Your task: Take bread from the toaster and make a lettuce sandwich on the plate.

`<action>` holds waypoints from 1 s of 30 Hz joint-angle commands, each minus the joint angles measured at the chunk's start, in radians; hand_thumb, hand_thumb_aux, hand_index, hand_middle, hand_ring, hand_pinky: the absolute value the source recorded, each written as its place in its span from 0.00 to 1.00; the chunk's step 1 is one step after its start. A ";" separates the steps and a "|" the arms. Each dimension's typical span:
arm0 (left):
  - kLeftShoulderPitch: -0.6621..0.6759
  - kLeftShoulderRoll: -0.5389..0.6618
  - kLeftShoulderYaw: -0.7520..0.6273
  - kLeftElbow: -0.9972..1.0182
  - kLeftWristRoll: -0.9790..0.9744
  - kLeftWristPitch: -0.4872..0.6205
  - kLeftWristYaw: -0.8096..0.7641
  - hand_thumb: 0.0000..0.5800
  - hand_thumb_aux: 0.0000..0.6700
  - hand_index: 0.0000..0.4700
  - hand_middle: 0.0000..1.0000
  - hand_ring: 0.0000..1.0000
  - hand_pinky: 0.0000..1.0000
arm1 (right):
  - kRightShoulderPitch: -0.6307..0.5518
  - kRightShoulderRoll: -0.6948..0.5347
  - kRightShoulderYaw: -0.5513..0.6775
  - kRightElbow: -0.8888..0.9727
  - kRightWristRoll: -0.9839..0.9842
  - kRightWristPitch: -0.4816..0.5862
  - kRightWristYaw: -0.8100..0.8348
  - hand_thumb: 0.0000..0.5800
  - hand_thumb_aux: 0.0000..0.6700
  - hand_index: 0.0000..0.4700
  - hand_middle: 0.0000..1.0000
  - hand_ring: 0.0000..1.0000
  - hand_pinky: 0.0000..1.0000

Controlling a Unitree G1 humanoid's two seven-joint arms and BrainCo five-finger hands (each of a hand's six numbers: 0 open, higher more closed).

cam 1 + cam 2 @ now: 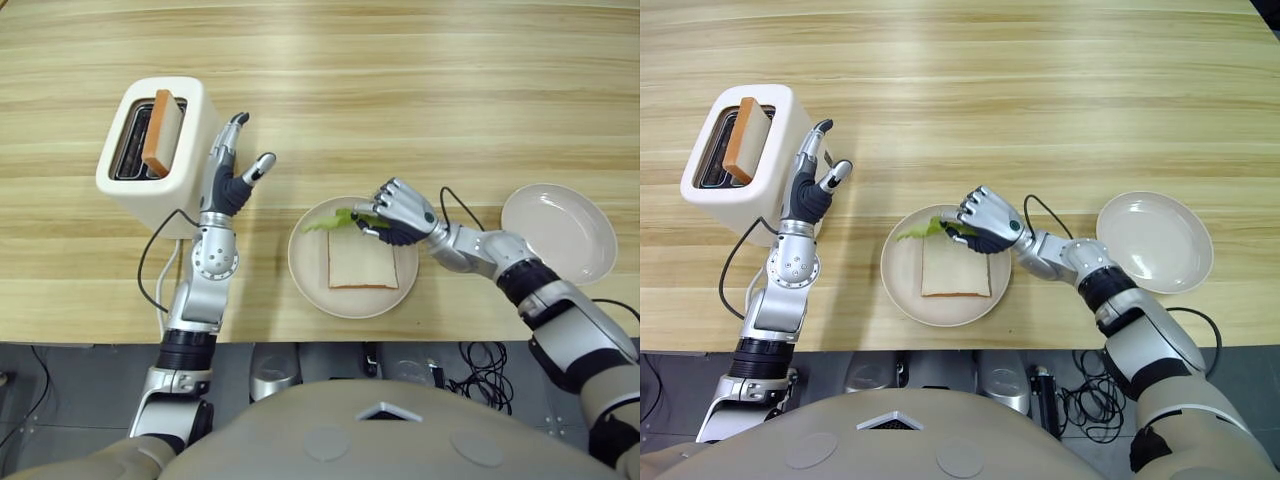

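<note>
Gripping lettuce (322, 225) at plate (308, 277) rim, right hand (402, 211)

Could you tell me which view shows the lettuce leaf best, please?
The left eye view, slightly: the lettuce shows from its free end up to the right hand gripping it over the plate. The right eye view shows the same lettuce, but a shorter stretch.

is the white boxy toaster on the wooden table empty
No, a brown-crusted slice of bread stands upright in one slot of the toaster.
</note>
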 commanded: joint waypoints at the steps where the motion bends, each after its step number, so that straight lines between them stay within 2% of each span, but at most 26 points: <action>1: 0.013 0.004 0.008 -0.015 -0.003 0.006 0.000 0.00 0.00 0.00 0.00 0.00 0.00 | 0.053 -0.032 -0.004 -0.119 0.015 -0.018 0.089 1.00 1.00 0.98 1.00 1.00 1.00; 6: 0.014 -0.001 0.001 -0.012 0.000 0.006 0.000 0.00 0.00 0.00 0.00 0.00 0.00 | 0.090 -0.053 0.001 -0.170 0.005 -0.006 0.207 1.00 1.00 0.98 1.00 1.00 1.00; 11: 0.017 -0.006 -0.008 -0.007 0.001 0.004 -0.002 0.00 0.00 0.00 0.00 0.00 0.00 | 0.099 -0.045 0.024 -0.126 -0.005 0.010 0.318 1.00 1.00 0.98 1.00 1.00 1.00; 19: 0.017 -0.005 -0.009 0.000 0.001 0.005 -0.001 0.00 0.00 0.00 0.00 0.00 0.00 | 0.101 -0.048 0.014 -0.087 -0.009 0.032 0.369 1.00 1.00 0.98 1.00 1.00 1.00; 20: 0.016 -0.005 -0.009 0.001 0.000 0.004 -0.002 0.00 0.00 0.00 0.00 0.00 0.00 | 0.100 -0.049 0.011 -0.076 -0.004 0.034 0.373 0.83 0.58 0.57 1.00 1.00 1.00; 21: 0.016 -0.005 -0.010 0.002 -0.001 0.004 -0.003 0.00 0.00 0.00 0.00 0.00 0.00 | 0.101 -0.053 0.003 -0.077 0.005 0.036 0.378 0.00 0.00 0.00 0.05 0.05 0.05; 22: 0.015 -0.005 -0.009 0.003 -0.002 0.004 -0.003 0.00 0.00 0.00 0.00 0.00 0.00 | 0.102 -0.056 -0.004 -0.081 0.013 0.038 0.380 0.00 0.00 0.00 0.00 0.00 0.00; 30: 0.006 0.003 0.001 0.018 0.004 -0.004 0.016 0.00 0.00 0.00 0.00 0.00 0.00 | 0.094 -0.076 -0.070 -0.169 0.093 0.016 0.427 0.00 0.00 0.00 0.00 0.00 0.00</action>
